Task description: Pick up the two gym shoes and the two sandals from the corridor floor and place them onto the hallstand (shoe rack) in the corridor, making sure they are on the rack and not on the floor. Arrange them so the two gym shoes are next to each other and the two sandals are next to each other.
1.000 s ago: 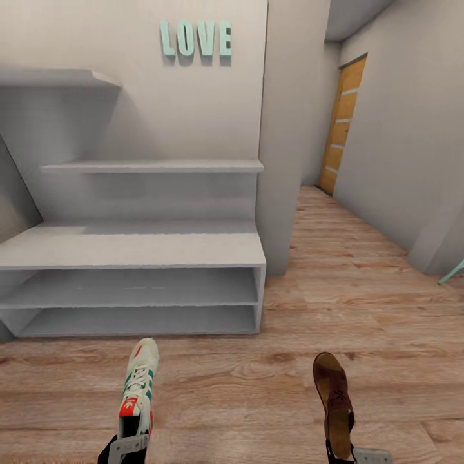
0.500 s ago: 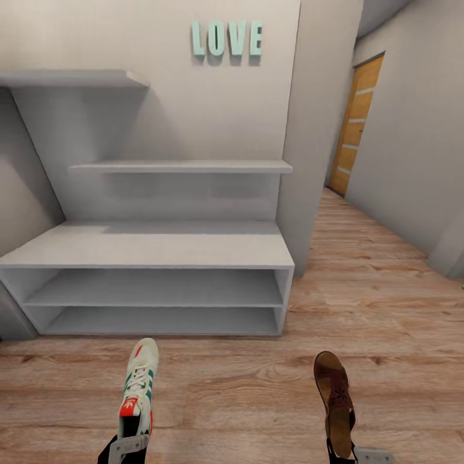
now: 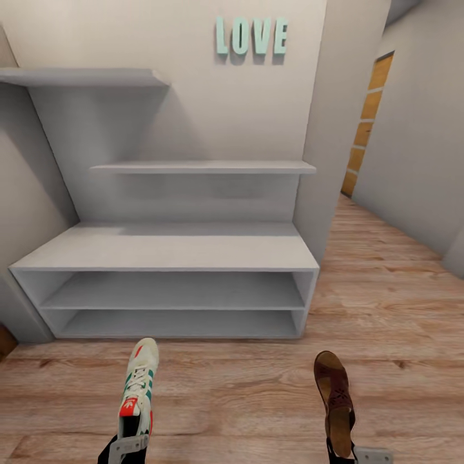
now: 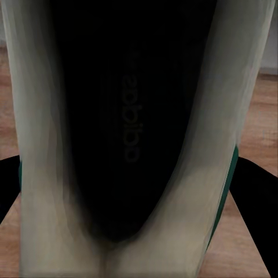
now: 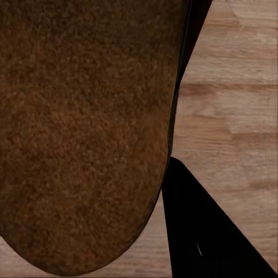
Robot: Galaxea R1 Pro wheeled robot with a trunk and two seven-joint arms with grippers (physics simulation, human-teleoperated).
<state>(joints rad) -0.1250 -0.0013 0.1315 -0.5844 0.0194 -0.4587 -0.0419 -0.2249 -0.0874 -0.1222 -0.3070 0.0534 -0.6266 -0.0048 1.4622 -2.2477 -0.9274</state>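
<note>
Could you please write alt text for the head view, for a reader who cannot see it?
A white sneaker in the left gripper and a brown sandal in the right gripper are held out toward a low white shoe rack with two bare open shelves. Wood flooring runs right toward an orange door; mint letters spell LOVE.

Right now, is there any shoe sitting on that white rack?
No: the hallstand has a bare top and bare shelves.
</note>
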